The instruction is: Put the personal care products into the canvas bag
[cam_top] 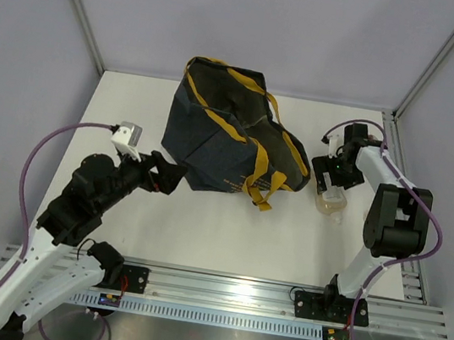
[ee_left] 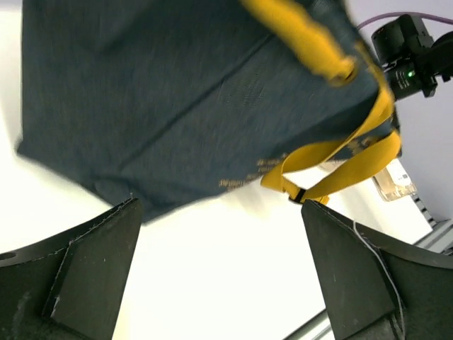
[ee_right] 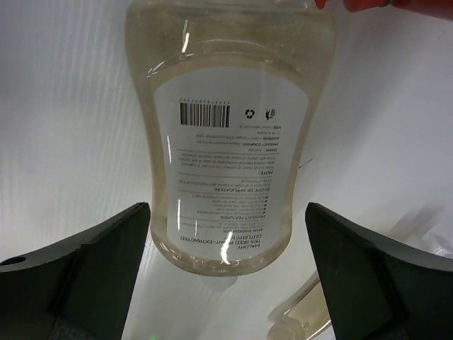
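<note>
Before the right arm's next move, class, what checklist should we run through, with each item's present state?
1. Right gripper open: ok.
2. Pouch lies between its fingers: ok.
3. Pouch flat on the table: ok.
4. Left gripper open and empty: ok.
5. Bag mouth open for a drop: ok; a wide opening shows.

White table [cam_top: 201, 226] under canvas bag [cam_top: 223, 135], pale pouch [cam_top: 331, 203]
</note>
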Motion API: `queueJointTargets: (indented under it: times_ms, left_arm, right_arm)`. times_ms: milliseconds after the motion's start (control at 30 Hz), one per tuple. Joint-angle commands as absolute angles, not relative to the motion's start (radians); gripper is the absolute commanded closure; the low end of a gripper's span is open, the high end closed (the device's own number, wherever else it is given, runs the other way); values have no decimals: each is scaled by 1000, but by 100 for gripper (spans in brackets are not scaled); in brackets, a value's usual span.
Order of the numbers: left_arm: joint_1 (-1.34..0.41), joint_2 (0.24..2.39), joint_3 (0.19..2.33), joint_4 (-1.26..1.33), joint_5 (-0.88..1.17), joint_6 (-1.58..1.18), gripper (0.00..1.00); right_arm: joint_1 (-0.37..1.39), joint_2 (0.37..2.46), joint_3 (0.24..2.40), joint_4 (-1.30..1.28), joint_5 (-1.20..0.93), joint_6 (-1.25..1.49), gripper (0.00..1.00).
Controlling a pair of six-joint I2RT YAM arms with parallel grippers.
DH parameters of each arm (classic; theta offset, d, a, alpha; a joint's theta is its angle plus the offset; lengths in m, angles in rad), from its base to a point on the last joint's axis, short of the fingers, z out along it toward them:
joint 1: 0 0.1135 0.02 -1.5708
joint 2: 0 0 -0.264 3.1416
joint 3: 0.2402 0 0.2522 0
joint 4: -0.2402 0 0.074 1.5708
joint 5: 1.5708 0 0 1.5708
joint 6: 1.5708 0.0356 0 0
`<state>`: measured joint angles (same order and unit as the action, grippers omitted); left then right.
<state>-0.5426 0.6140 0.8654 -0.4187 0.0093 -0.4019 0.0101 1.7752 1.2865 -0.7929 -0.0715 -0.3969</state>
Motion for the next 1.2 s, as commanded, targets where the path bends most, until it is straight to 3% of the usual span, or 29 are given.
queueJointTargets:
  times_ms: [0, 400, 700, 833, 867, 933, 967, 1167]
  left_arm:
    - [-542, 509, 744, -354, -35, -537, 1]
    - [-542, 449, 660, -350, -48, -571, 1]
    - [-541, 466, 643, -321, -37, -583, 1]
    - [-541, 477, 646, -322, -34, -583, 1]
    - [-541, 480, 649, -322, -34, -581, 1]
    - [-542, 477, 652, -327, -35, -584, 1]
    - [-541, 476, 653, -328, -35, -584, 1]
    - [-541, 469, 657, -336, -44, -584, 1]
  right_arm:
    - [8, 1818, 1333, -747, -52, -388, 0]
    - [9, 1980, 1399, -712, -11, -370, 1]
    - [18, 2002, 1407, -722, 15, -360, 9]
    - [17, 2010, 1422, -752, -40, -356, 45]
    - [14, 2005, 1420, -756, -67, -345, 72]
    - [8, 1978, 1411, -759, -104, -331, 94]
    - [-24, 1967, 1407, -767, -157, -309, 100]
    - [-130, 1867, 1394, -795, -456, -210, 100]
